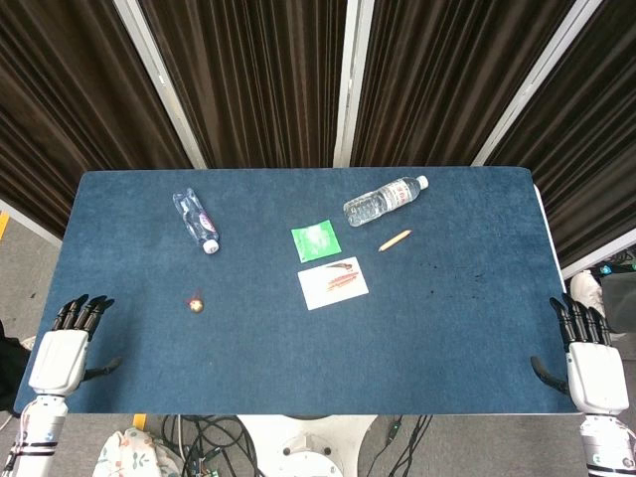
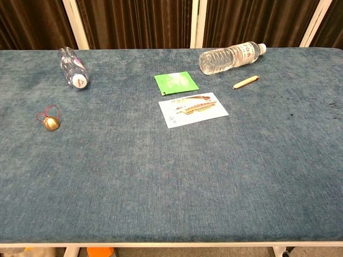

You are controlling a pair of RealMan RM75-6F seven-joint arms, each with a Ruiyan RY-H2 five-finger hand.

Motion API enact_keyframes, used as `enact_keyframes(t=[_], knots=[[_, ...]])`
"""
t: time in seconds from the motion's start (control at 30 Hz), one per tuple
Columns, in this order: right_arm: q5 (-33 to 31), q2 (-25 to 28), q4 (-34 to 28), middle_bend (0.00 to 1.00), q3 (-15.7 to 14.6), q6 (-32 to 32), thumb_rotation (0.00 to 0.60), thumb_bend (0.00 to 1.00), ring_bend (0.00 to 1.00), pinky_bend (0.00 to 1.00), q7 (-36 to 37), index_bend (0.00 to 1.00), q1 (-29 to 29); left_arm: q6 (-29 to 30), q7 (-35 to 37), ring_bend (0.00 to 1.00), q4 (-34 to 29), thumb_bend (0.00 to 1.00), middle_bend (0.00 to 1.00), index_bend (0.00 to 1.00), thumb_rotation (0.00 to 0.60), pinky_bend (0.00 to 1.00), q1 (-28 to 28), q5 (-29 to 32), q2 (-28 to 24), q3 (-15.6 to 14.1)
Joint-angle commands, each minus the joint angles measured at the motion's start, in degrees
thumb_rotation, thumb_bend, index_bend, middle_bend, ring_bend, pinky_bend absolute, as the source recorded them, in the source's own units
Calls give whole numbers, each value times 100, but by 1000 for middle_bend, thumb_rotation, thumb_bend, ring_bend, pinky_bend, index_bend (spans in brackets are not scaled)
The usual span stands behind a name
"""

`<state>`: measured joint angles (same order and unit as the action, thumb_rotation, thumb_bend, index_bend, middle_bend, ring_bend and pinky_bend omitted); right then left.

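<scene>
Looking down from the head view: left hand (image 1: 62, 350) at the near left corner of the table (image 1: 477, 338), palm down, fingers straight and slightly apart, thumb out to the side, holding nothing. Right hand (image 1: 590, 360) at the near right edge, posed the same way, fingers extended and narrowly spread, nothing in them. Nearest the left hand, a small gold bell (image 1: 197, 304) with a red loop, well apart from the fingertips. Farther back on the left, a small clear bottle (image 1: 196, 221) lying on its side. Toward the middle, a green packet (image 1: 316, 241) and, just in front of it, a white card (image 1: 333, 283) printed with reddish shapes (print too small to read). Back right of centre, a larger water bottle (image 1: 384, 201) on its side, white cap pointing right, and near it a short tan stick (image 1: 395, 239), well apart from the right hand.

Seen from the chest view: neither hand at all, only the tabletop. Same things closer up: gold bell (image 2: 51, 123), small clear bottle (image 2: 73, 67), green packet (image 2: 176, 83) touching or nearly touching the white card (image 2: 193, 109), water bottle (image 2: 231, 57), tan stick (image 2: 246, 81). Plain here, not from above: the plush weave of the blue cloth and a few dark specks at the right.

Behind the table, dark pleated curtains (image 1: 248, 70) with pale upright posts; under the near edge in the head view, loose cables (image 1: 214, 437) on a grey floor.
</scene>
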<state>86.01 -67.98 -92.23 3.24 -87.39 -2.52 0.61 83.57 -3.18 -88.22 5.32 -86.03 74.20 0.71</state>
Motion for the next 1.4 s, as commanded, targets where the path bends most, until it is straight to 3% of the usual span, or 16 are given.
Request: enact_keyframes(t=[0.03,0.33,0.73,1.07,1.4], knots=[[17,4,5,0,-1,-13,600,157,0,0,6,0,0,-6,-3,24,-11,121,106,143,600,102,7,9,-3,11],[-6,31,-6,0,15,-47,600,157,0,0,25,0,-16,-156,67,24,-109,117,106,143,600,102,143,50,1,105],[3,132,36,0,7,-42,600,158,0,0,3,0,-17,-1205,403,24,-132,116,112,152,600,102,969,238,126,449],[-26,109,49,0,6,31,600,157,0,0,-1,0,15,-2012,533,24,314,124,134,216,600,102,1607,545,564,633],[-24,142,25,0,20,20,600,158,0,0,-5,0,25,-2288,457,24,631,152,170,274,600,102,1870,777,836,649]])
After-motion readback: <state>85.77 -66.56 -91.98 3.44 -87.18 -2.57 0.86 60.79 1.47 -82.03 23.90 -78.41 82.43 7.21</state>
